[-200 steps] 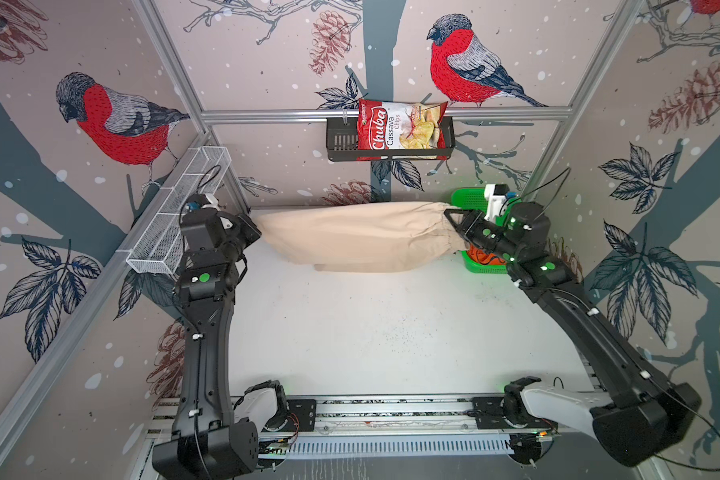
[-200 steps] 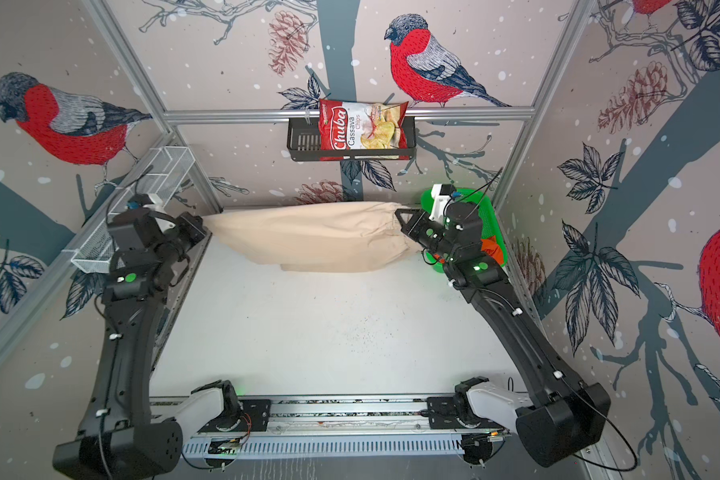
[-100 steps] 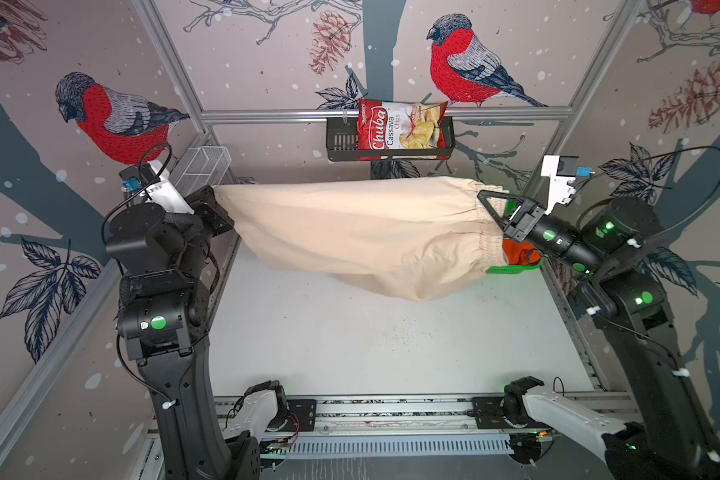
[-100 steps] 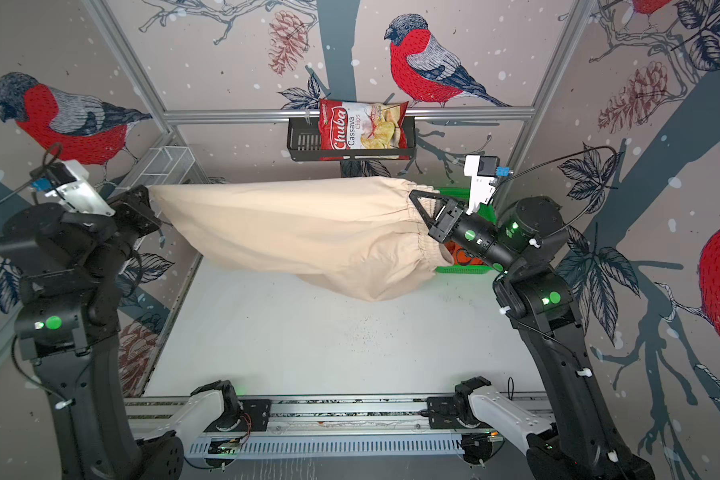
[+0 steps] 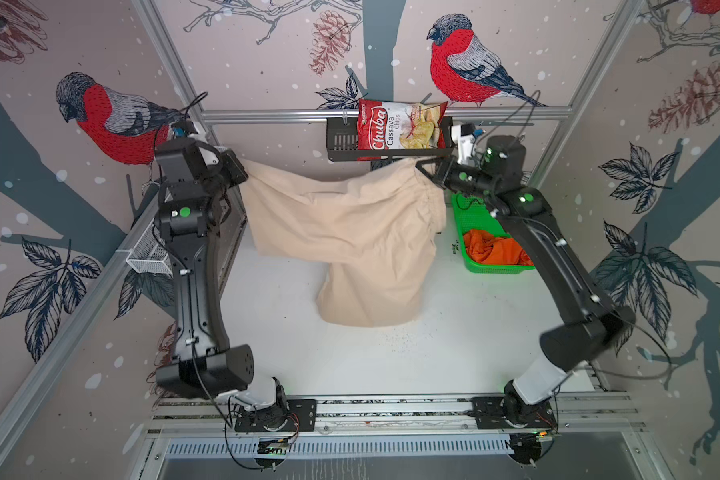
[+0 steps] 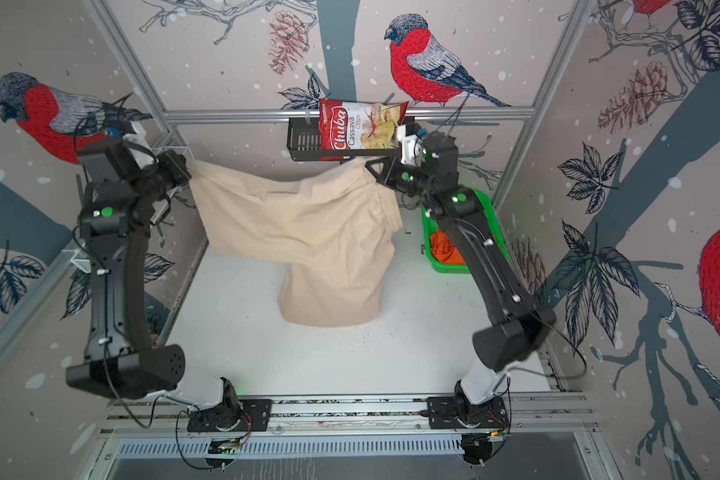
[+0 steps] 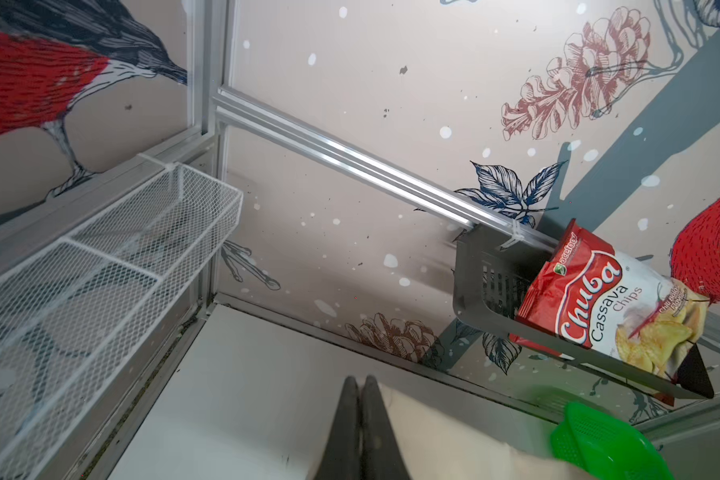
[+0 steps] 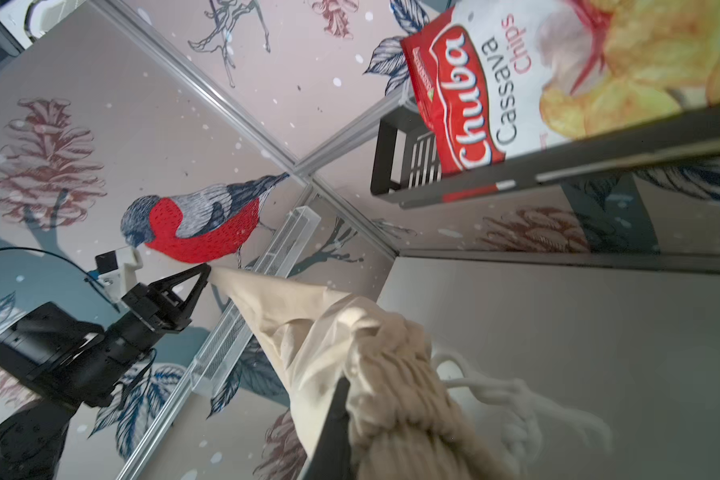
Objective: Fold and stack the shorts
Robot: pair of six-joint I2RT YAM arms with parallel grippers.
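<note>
Since half a second earlier both arms have drawn back toward the far wall, so the plain beige cloth shorts [image 5: 350,224] now sag between them, with one leg drooping toward the white worktop [image 5: 391,361]. Left hand [image 5: 242,173] is clamped on a corner of the cloth at far left, and right hand [image 5: 424,169] is clamped on the gathered drawstring waistband at far right. Bright orange cloth shorts [image 5: 493,251] lie in the green plastic basket [image 5: 468,210] at right.
</note>
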